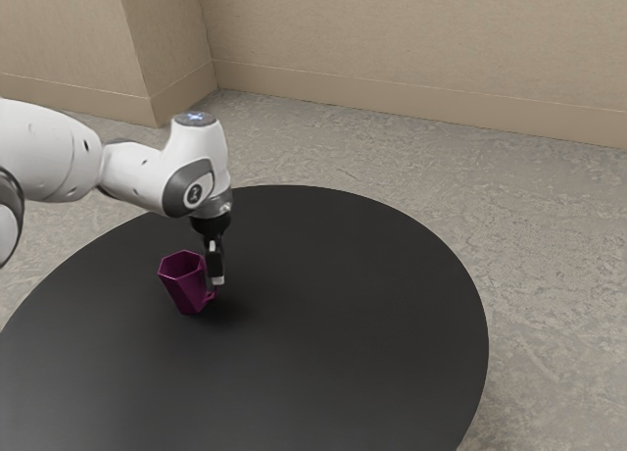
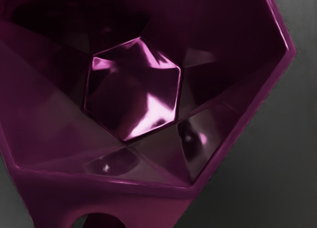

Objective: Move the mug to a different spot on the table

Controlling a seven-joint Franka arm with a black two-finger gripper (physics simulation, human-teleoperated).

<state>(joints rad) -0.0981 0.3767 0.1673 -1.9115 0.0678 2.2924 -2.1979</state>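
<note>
Tilted purple mug [image 1: 184,281] sits against the claw [image 1: 217,276].

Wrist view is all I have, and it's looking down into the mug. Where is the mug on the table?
Observer: The mug is over the round black table, in the part toward the exterior view's left, well in from the edge.
Operator: Upright?
Observer: No, it is tilted, with its mouth leaning toward the exterior view's left.
</note>
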